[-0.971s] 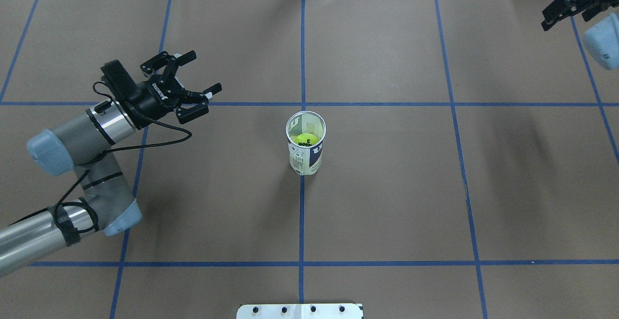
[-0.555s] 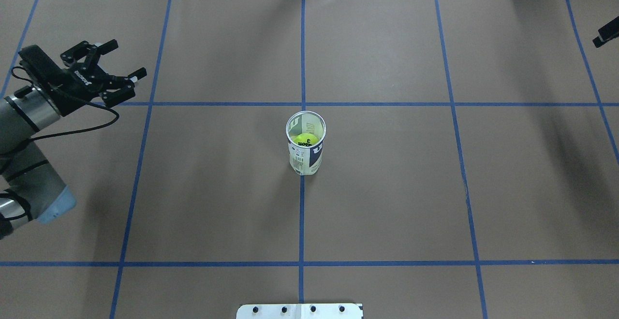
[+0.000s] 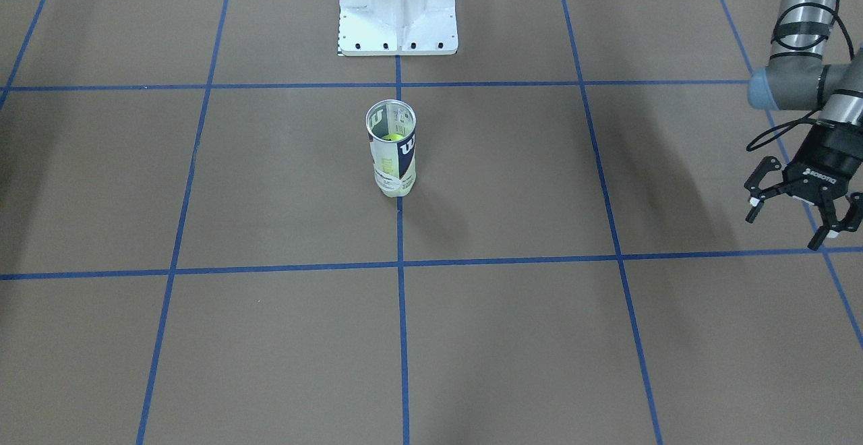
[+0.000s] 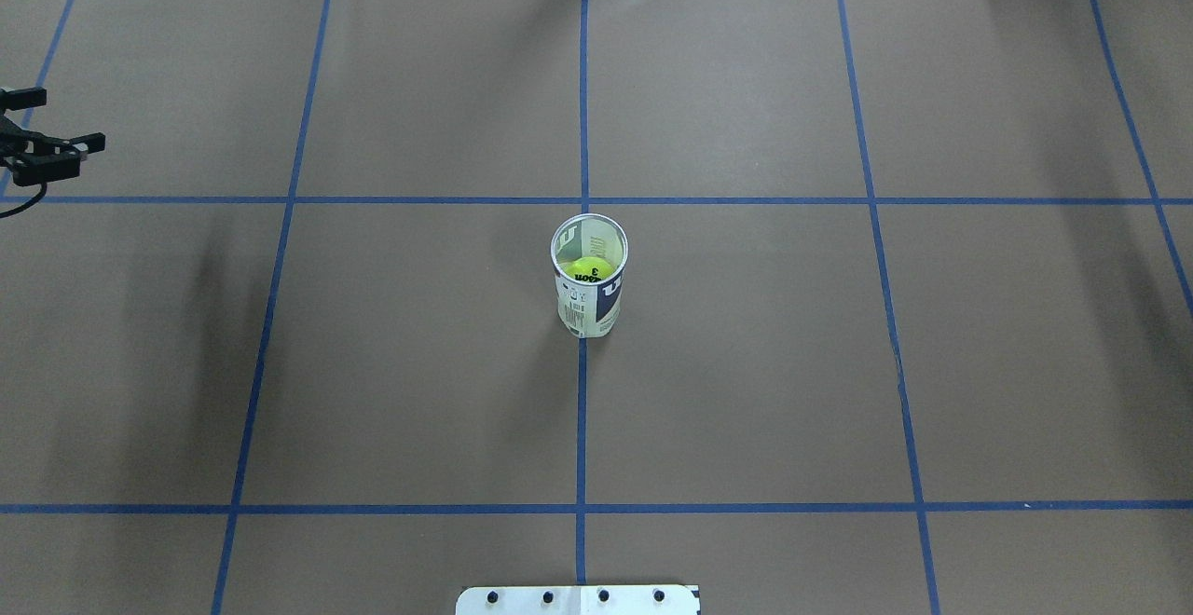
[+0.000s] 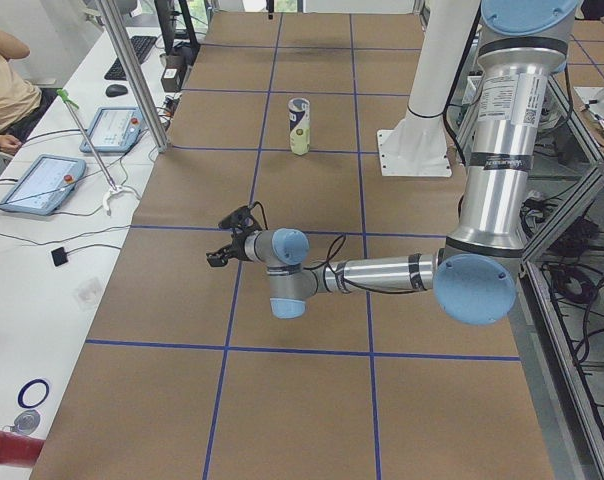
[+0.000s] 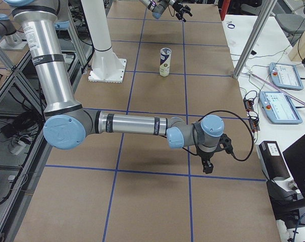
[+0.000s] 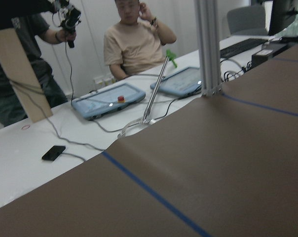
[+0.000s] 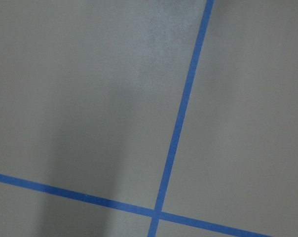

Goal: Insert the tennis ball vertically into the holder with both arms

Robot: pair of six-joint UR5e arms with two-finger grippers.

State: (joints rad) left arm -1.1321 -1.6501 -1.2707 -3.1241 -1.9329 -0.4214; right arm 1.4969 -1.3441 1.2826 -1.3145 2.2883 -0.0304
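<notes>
The holder (image 4: 590, 293), a clear can with a white-and-navy label, stands upright at the table's centre, and it also shows in the front view (image 3: 392, 155). A yellow-green tennis ball (image 4: 591, 268) sits inside it, below the rim. My left gripper (image 3: 789, 229) is open and empty, far off at the table's left side. Only its fingers show at the overhead view's left edge (image 4: 67, 117). My right gripper (image 6: 207, 166) shows in the exterior right view and, barely, at the top edge of the exterior left view, low over the table's right end. It is open.
The white bolted pedestal (image 3: 397, 7) stands behind the holder. Blue tape lines cross the brown table cover (image 4: 746, 391). Beyond the far edge, a white bench (image 5: 52, 230) holds tablets and cables, and one person sits there and another stands.
My left arm has drawn back leftward, nearly out of the overhead view, gripper still open. My right gripper has left that view at the right. The holder and ball have not moved.
</notes>
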